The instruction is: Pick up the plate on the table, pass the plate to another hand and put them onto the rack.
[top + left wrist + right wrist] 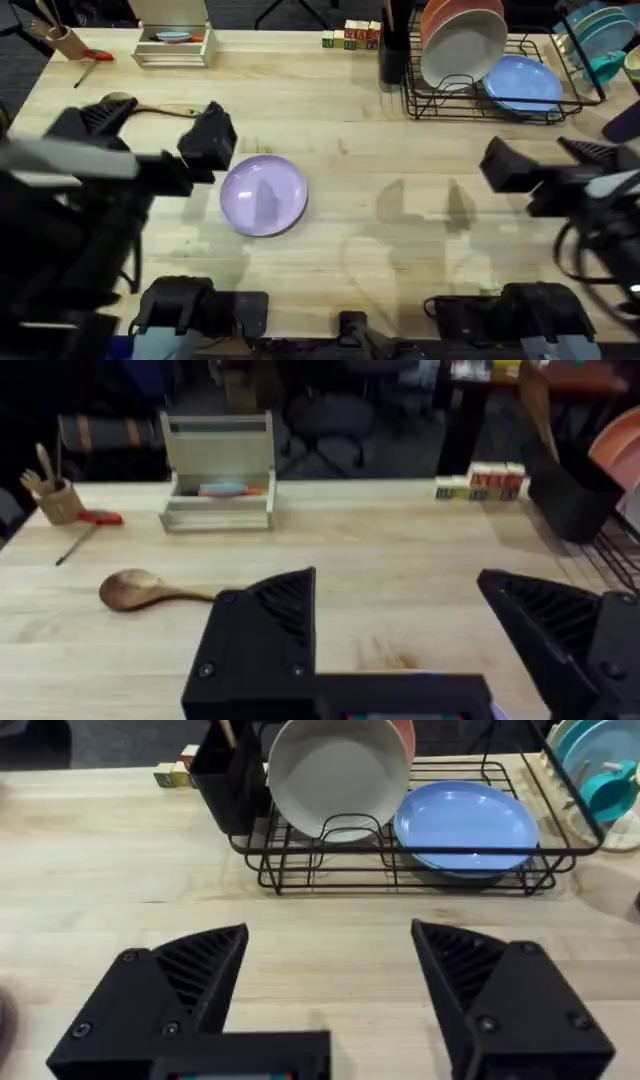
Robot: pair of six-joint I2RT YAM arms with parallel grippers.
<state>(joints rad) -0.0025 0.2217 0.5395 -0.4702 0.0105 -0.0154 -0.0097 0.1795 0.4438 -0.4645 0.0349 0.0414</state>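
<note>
Overhead view: the left gripper (205,150) is hovering beside the plate (263,195), nothing grasped yet.

The plate is lying flat on the table (350,250), well apart from the rack (480,100), with the left gripper's fingers spread and empty at its upper-left edge. The right gripper (330,980) is moving with fingers likewise parted, facing the rack, where a white plate (335,775) and a light blue plate (465,825) are already sitting. Being shallow and glossy, the plate is likely risking a slip: a finger failing to get under the rim could push it sliding, or a thin pinch could let it tip during the handover.
</note>
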